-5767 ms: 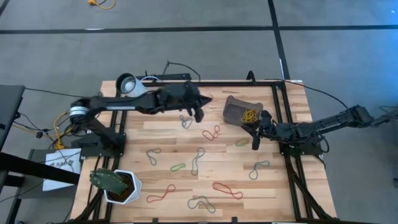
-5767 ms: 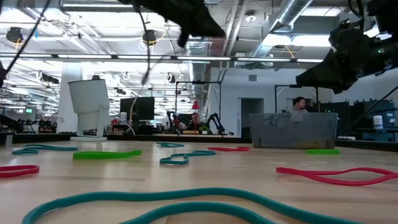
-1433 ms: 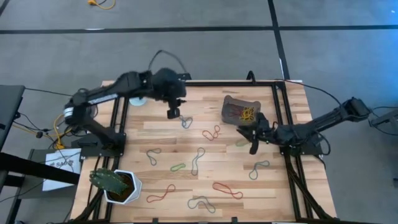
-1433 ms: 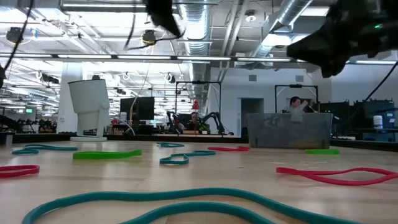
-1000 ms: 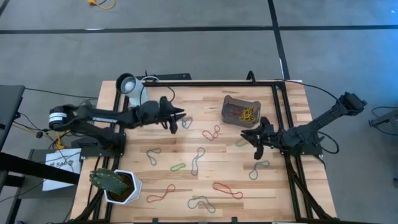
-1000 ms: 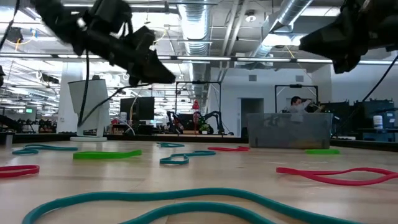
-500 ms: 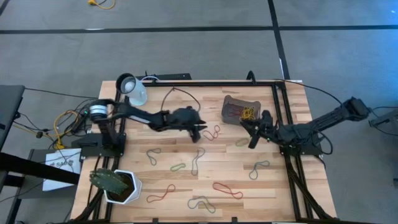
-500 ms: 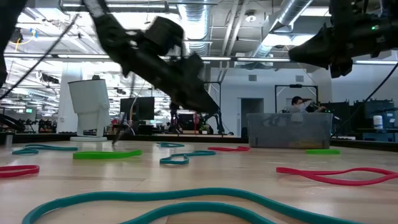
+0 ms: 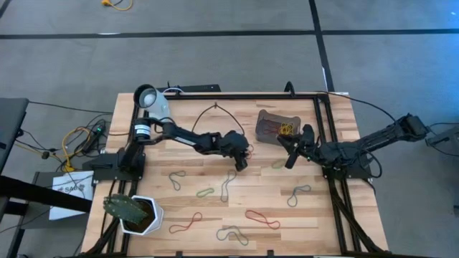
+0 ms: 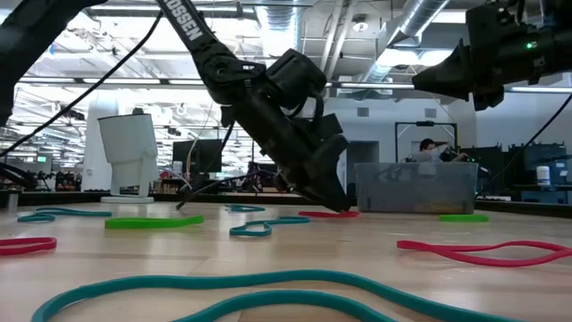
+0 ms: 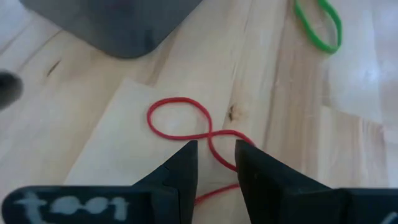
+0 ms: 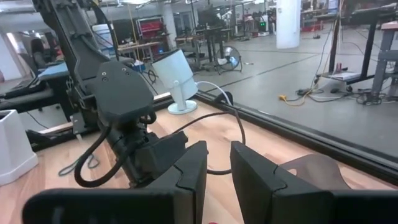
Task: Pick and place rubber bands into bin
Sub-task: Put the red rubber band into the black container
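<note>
Far left of counter (image 9: 161, 179): plant pot (image 9: 136, 213) at near corner, white lamp (image 9: 152, 102) at far corner. Loose rubber bands (image 9: 226, 185) scattered over the boards, flat, well apart from one another.

Centre: left tool (image 9: 242, 162) reaching out low over red figure-eight band (image 11: 193, 134). Fingers parted a little, nothing between them; tips straddling the band's crossing point in the wrist view, seemingly just above the wood. Band lying flat, long axis running diagonally across the boards, one loop end toward the bin (image 9: 275, 127). Step in hand, by judgement: approach to pick, grasp not yet made. Next move likely calls for going down to the wood, pinching at the crossing, lifting clear, then carrying toward the bin.

Right of centre: bin near far edge, already holding yellow and red bands. Green band (image 9: 279, 164) just in front of it.

Right: right tool (image 9: 290, 159) hovering above the green band, fingers slightly apart, empty.
</note>
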You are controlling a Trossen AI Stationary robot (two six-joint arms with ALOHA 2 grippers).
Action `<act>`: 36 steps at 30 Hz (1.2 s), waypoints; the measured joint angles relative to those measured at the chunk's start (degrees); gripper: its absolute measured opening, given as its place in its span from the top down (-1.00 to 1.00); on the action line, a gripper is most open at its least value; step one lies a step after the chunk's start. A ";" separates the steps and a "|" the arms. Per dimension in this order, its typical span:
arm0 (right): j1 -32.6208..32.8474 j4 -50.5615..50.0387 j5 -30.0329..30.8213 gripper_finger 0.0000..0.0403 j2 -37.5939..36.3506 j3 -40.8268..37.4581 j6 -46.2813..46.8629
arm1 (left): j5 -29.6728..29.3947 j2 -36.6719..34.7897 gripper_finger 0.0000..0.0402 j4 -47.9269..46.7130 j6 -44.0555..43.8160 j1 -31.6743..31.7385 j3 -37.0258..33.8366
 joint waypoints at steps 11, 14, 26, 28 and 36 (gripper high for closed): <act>0.07 -0.01 -1.74 0.67 0.00 0.00 0.94 | -2.79 -0.04 0.52 -2.30 -1.43 -0.27 0.12; 0.09 -0.01 -1.97 0.67 0.00 0.00 0.97 | -3.26 -0.04 0.52 -2.32 -1.45 -0.27 0.12; 0.09 -0.01 -2.71 0.67 0.00 0.00 1.01 | -3.91 -0.04 0.52 -0.30 -2.46 -2.34 0.01; 0.07 -0.01 -2.72 0.67 0.00 0.00 0.99 | -3.91 -0.06 0.52 0.85 -2.46 -2.65 0.03; 0.07 0.87 -2.73 0.67 0.00 0.00 0.51 | -5.78 0.80 0.52 0.48 -2.43 -2.54 0.05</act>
